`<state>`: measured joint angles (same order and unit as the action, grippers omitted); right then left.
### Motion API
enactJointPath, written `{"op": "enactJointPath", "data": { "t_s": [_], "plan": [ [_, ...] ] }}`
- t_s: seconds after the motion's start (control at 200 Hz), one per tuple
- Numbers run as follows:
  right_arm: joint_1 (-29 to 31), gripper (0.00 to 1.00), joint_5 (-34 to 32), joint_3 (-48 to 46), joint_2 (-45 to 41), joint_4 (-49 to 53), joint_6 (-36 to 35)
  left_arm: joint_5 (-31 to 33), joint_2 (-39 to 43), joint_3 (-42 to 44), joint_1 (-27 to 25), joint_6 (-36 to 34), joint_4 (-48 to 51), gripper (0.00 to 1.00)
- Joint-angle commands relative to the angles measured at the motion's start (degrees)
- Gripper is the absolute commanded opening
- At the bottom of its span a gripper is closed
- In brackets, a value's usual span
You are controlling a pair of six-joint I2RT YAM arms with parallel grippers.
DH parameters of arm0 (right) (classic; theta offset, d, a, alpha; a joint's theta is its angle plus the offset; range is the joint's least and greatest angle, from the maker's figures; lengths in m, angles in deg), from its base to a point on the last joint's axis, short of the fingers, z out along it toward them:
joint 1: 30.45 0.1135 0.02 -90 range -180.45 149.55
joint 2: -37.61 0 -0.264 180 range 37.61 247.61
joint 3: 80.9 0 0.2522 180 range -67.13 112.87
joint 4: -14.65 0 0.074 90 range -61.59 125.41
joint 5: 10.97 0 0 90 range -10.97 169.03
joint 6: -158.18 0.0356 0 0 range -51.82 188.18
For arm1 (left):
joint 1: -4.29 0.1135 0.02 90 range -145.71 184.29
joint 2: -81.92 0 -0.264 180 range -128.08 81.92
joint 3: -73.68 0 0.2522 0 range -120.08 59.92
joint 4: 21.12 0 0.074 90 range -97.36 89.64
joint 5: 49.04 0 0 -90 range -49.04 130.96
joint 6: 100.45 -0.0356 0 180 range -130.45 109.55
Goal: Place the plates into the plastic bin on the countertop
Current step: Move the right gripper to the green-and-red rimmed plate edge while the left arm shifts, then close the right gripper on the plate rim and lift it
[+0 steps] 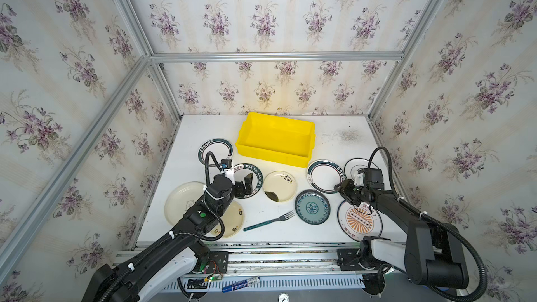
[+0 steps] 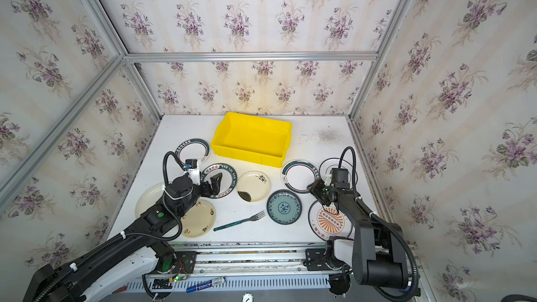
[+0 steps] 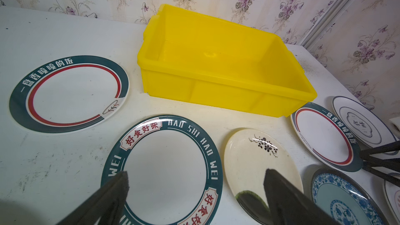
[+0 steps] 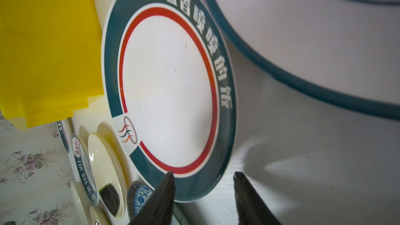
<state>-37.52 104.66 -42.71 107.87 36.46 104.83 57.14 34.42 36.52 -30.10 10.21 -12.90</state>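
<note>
Overall, one white countertop (image 1: pixel 203 129) carried everything. One yellow plastic bin (image 1: pixel 273 156) sat at the back, near centre.

Nine plates were counted, all flat on the countertop outside the bin:
- plain cream plate (image 1: pixel 178 199) and motif cream plate (image 1: pixel 235 222) at front left
- back-left teal-rimmed plate (image 1: pixel 215 152)
- lettered plate (image 1: pixel 252 167)
- sprig plate (image 1: pixel 279 186)
- right teal-rimmed plate (image 1: pixel 322 175)
- thin-ringed plate (image 1: pixel 353 167)
- teal patterned plate (image 1: pixel 312 207)
- sunburst plate (image 1: pixel 359 222)

One fork (image 1: pixel 268 221) lay at front centre.

Left gripper (image 3: pixel 195 173): jaws were spread fully wide over the lettered plate and held nothing.

Right gripper (image 4: pixel 203 175): jaws were partly parted, astride the near edge of the right teal-rimmed plate. One finger was over its rim, the other over bare countertop. Contact could not be told. The plate lay flat, ungripped.
</note>
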Motion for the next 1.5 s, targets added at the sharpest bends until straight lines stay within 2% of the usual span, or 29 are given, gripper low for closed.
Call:
{"op": "enactJointPath", "data": {
  "t_s": [0.0,0.2,0.49,1.029,1.229,1.494],
  "plan": [
    [0.0,0.43,0.8,-1.0,1.2,-7.4,3.0,0.4,-0.3,-0.6,0.0,0.4,-1.0,1.00],
    [0.0,0.34,-0.6,-3.1,3.9,-12.9,5.9,0.7,-1.0,-0.7,0.0,0.2,-1.0,1.00],
    [0.0,0.20,-2.0,-3.2,7.2,-15.2,7.4,1.2,-2.1,-1.0,0.0,0.1,-0.9,1.00],
    [0.0,0.00,-4.1,-1.9,4.0,-12.9,8.0,1.6,-3.5,-1.7,0.0,0.0,-0.6,1.00],
    [0.0,0.00,-4.6,-0.9,0.8,-11.0,6.9,1.4,-4.0,-2.0,0.0,0.0,-0.4,1.00],
    [0.0,0.00,-8.5,2.6,-5.3,-3.0,4.0,1.6,-4.0,-2.0,0.0,0.3,-0.3,1.00]
  ]
}}
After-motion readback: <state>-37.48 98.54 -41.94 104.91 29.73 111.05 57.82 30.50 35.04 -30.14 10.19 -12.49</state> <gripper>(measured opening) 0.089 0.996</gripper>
